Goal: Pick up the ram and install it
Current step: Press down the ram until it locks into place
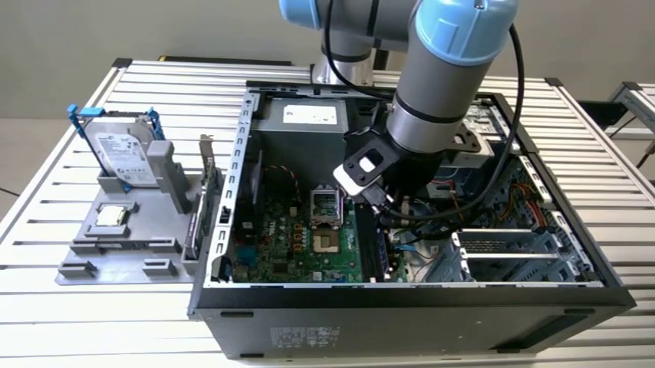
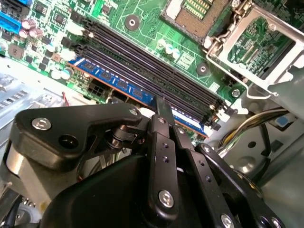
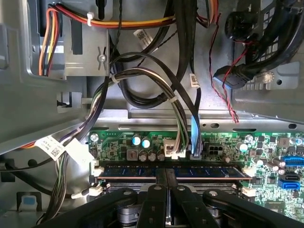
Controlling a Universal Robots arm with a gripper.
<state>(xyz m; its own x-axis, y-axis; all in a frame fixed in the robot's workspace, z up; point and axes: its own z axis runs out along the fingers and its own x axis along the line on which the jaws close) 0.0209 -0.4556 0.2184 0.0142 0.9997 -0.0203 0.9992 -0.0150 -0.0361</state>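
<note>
The black pincer (image 2: 164, 111) reaches down inside the open black computer case (image 1: 409, 295) that stands on the slatted metal table (image 1: 61, 307), near the case's middle. Its fingers (image 3: 160, 178) are clamped together on the ram (image 3: 137, 172), a long, thin stick with blue-labelled chips, which sits on edge in the outermost black slot of the green motherboard (image 2: 156, 28), beside the empty black slots (image 2: 142, 61). A silver hard drive with blue rails (image 1: 121, 149) stands on a grey fixture near the table's edge at the exterior view's left.
</note>
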